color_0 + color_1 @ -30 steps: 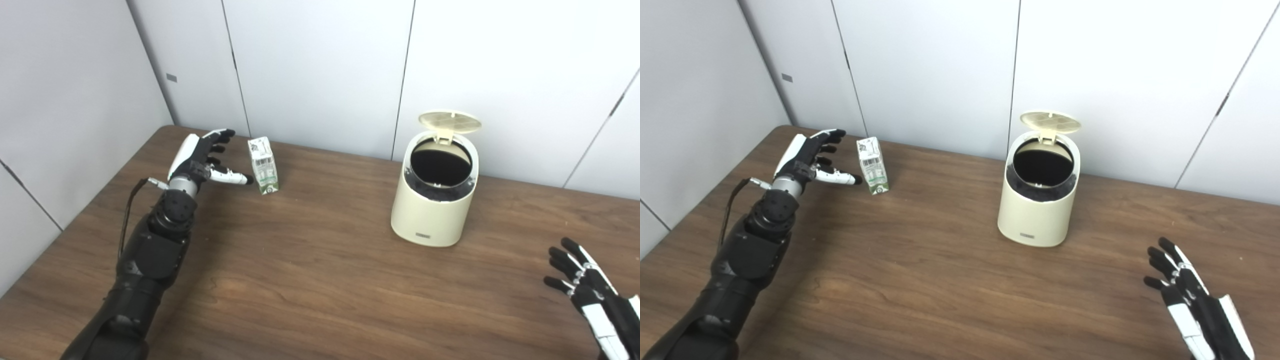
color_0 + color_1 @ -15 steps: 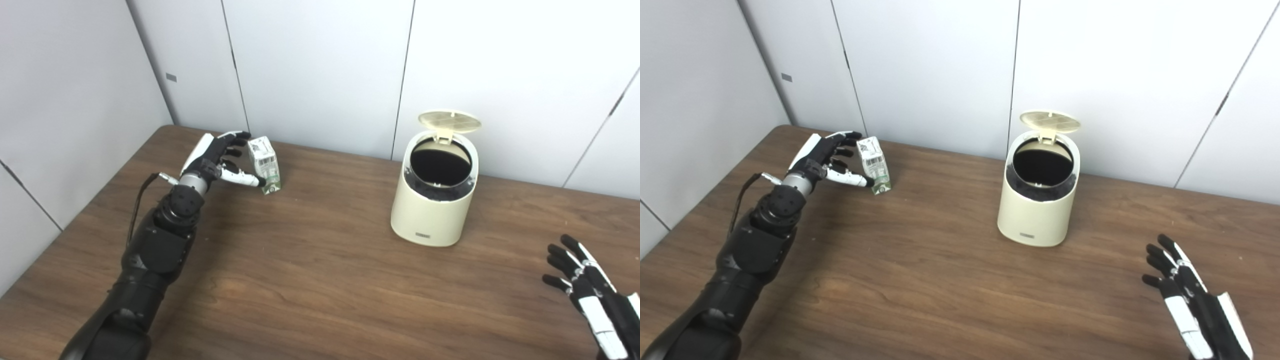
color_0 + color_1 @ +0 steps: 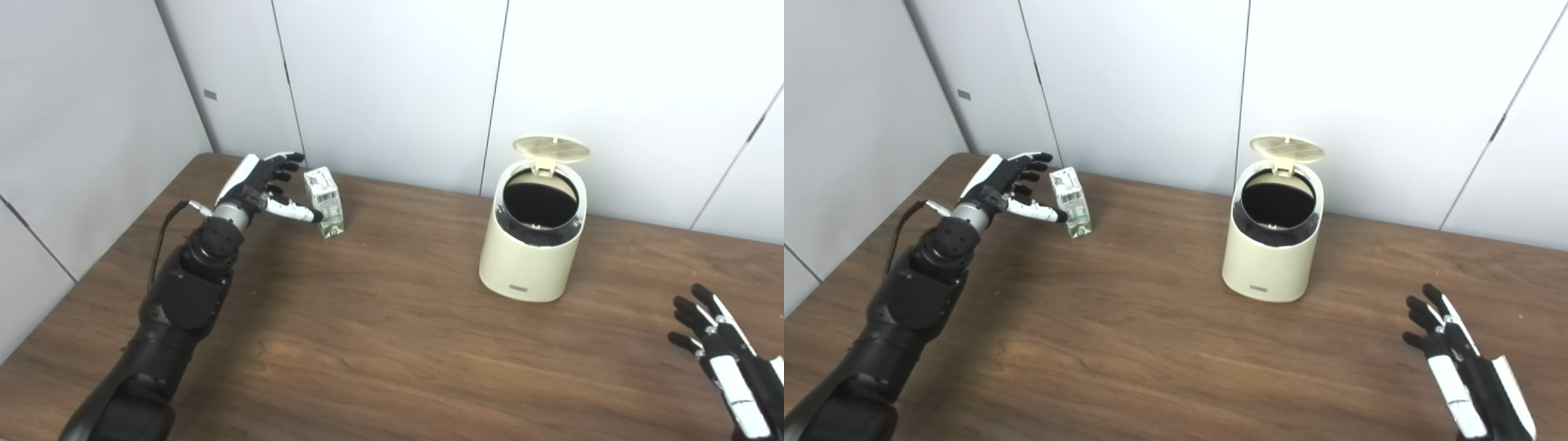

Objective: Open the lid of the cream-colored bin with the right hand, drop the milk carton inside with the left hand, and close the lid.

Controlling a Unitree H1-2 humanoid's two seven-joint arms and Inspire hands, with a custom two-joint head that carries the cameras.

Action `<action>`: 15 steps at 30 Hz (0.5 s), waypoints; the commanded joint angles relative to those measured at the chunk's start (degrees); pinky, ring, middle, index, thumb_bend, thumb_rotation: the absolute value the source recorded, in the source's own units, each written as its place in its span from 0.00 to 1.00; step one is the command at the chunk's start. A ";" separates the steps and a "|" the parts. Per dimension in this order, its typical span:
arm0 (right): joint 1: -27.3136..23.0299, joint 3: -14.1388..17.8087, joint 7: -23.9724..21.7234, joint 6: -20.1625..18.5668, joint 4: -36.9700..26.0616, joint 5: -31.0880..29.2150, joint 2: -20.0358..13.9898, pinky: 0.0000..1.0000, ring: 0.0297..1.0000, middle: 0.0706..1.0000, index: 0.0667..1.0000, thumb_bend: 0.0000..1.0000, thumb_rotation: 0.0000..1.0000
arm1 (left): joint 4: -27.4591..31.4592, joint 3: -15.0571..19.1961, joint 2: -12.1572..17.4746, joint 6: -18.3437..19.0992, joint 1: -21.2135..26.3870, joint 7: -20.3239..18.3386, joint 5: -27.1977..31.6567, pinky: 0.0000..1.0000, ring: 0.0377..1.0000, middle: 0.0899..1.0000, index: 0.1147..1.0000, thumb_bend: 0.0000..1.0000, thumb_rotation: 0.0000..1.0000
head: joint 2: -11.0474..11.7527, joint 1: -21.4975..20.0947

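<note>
The cream-colored bin [image 3: 530, 257] stands on the table right of centre with its round lid [image 3: 550, 147] flipped up at the back and the dark inside showing. A small white and green milk carton [image 3: 324, 202] stands upright near the table's far left. My left hand [image 3: 263, 184] is open just left of the carton, fingers spread behind it and the thumb tip at its front face; I cannot tell whether it touches. My right hand [image 3: 729, 367] is open at the lower right corner, fingers spread, well away from the bin.
The brown wooden table [image 3: 380, 343] stretches wide between carton and bin. White wall panels [image 3: 392, 86] close in behind the table and along its left side. A black cable [image 3: 162, 236] runs along my left forearm.
My left hand moved right to the carton, nudged it a little, then lifted slightly while staying open. The right hand stayed nearly in place.
</note>
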State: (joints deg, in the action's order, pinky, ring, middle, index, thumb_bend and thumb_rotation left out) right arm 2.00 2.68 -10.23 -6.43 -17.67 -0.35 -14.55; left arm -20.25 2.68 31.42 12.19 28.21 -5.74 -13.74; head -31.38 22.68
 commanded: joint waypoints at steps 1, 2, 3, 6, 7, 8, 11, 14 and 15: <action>-1.37 0.20 0.61 0.17 -2.47 0.45 -0.33 0.82 0.91 0.90 0.97 0.47 0.91 | 1.54 0.34 1.67 -1.17 2.03 0.52 -0.33 0.74 0.84 0.86 0.89 0.94 0.04 | -0.02 -0.05; -1.38 0.20 0.63 0.02 -2.61 0.59 -0.30 0.81 0.91 0.90 0.97 0.47 0.91 | 1.38 0.21 1.64 -1.43 2.03 0.61 -0.40 0.74 0.83 0.85 0.89 0.94 0.04 | -0.13 -0.16; -1.40 0.24 0.60 -0.21 -2.80 0.46 -0.20 0.81 0.91 0.90 0.97 0.47 0.91 | 1.08 0.08 1.62 -1.84 2.07 0.66 -0.46 0.73 0.83 0.85 0.89 0.94 0.04 | -0.13 -0.16; -1.43 0.16 0.71 -1.07 -3.48 0.38 0.02 0.83 0.92 0.91 0.97 0.46 0.90 | 0.78 0.09 1.33 -1.98 2.29 0.45 0.10 0.74 0.83 0.85 0.88 0.93 0.03 | -0.14 -0.38; -1.45 0.12 0.77 -1.41 -3.71 0.40 0.07 0.83 0.92 0.91 0.97 0.46 0.90 | 0.84 0.07 1.24 -1.87 2.34 0.43 0.24 0.73 0.82 0.85 0.88 0.92 0.03 | -0.11 -0.51; -1.45 0.09 0.76 -1.82 -4.00 0.36 0.08 0.83 0.92 0.91 0.97 0.46 0.90 | 0.86 0.00 1.18 -1.84 2.39 0.42 0.30 0.73 0.82 0.84 0.88 0.92 0.03 | -0.11 -0.51; -1.53 0.08 0.78 -1.90 -4.08 0.33 0.12 0.84 0.93 0.91 0.97 0.44 0.90 | 0.55 -0.14 0.87 -1.72 2.79 0.73 0.21 0.71 0.81 0.83 0.86 0.92 0.02 | -0.06 -0.60; -1.61 0.04 0.82 -1.76 -4.03 0.22 0.26 0.83 0.92 0.91 0.97 0.43 0.90 | 0.16 -0.38 0.82 -1.74 3.14 0.71 0.10 0.72 0.81 0.83 0.86 0.92 0.02 | -0.06 -0.77; -1.64 0.07 0.84 -1.89 -4.09 0.03 0.39 0.83 0.92 0.91 0.97 0.43 0.90 | 0.02 -0.55 0.86 -1.73 3.26 0.70 -0.04 0.72 0.81 0.84 0.87 0.91 0.02 | 0.01 -0.83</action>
State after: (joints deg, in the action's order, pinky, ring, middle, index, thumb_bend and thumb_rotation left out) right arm 1.90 2.54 -9.74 -8.98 -19.81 0.19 -14.18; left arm -20.97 1.94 31.29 12.11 28.50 -5.73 -13.45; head -31.38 21.88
